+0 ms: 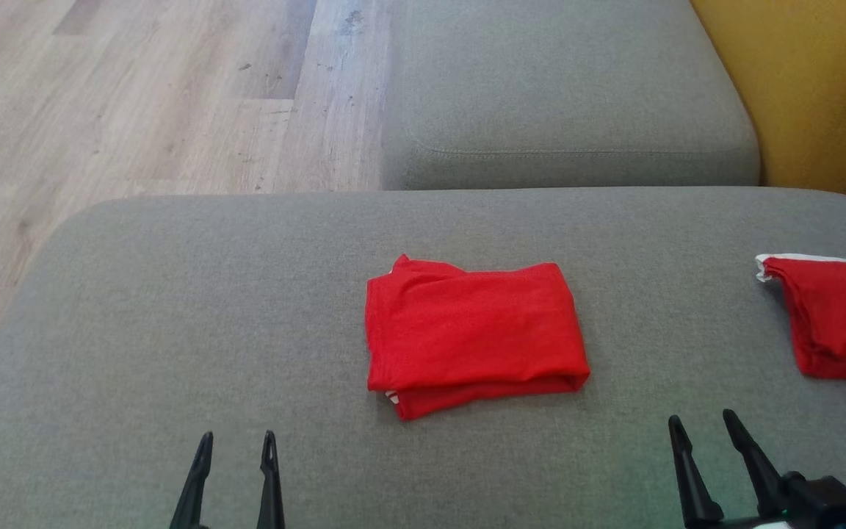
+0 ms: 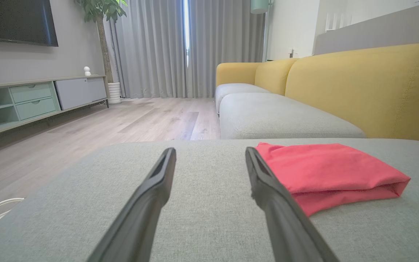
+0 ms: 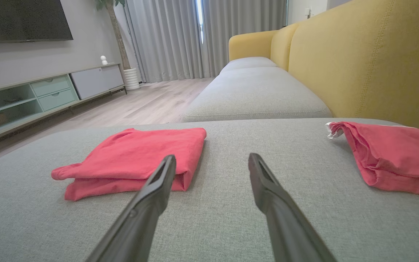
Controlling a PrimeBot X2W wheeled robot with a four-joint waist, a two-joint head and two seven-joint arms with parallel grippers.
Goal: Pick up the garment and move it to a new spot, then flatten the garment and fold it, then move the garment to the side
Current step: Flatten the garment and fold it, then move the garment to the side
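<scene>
Both grippers empty, fingers spread wide, nothing pinched. L gripper (image 1: 238,437) sits over near-left part of grey cushion (image 1: 173,308), R gripper (image 1: 703,417) over near-right.

Garment (image 1: 474,334) is folded to a rough rectangle, flat at cushion mid, ahead of and between the two, touching neither. Head view shows white trim peeking at its near-left corner.

2nd red piece (image 1: 834,316) w/ white hem is at cushion's right, cut by frame, well apart from garment.

L wrist view: garment just right of its right finger, stacked layers visible at the fold; 2nd piece is a sliver far right.

R wrist view: garment on left, partly behind left finger; 2nd piece on right, folded in layers.

Wrist views add the room: yellow sofa back (image 3: 358,65), TV (image 3: 16,18), cabinet (image 3: 49,91), curtains (image 3: 173,36). Head view gives wood floor (image 1: 100,110) beyond cushion.
</scene>
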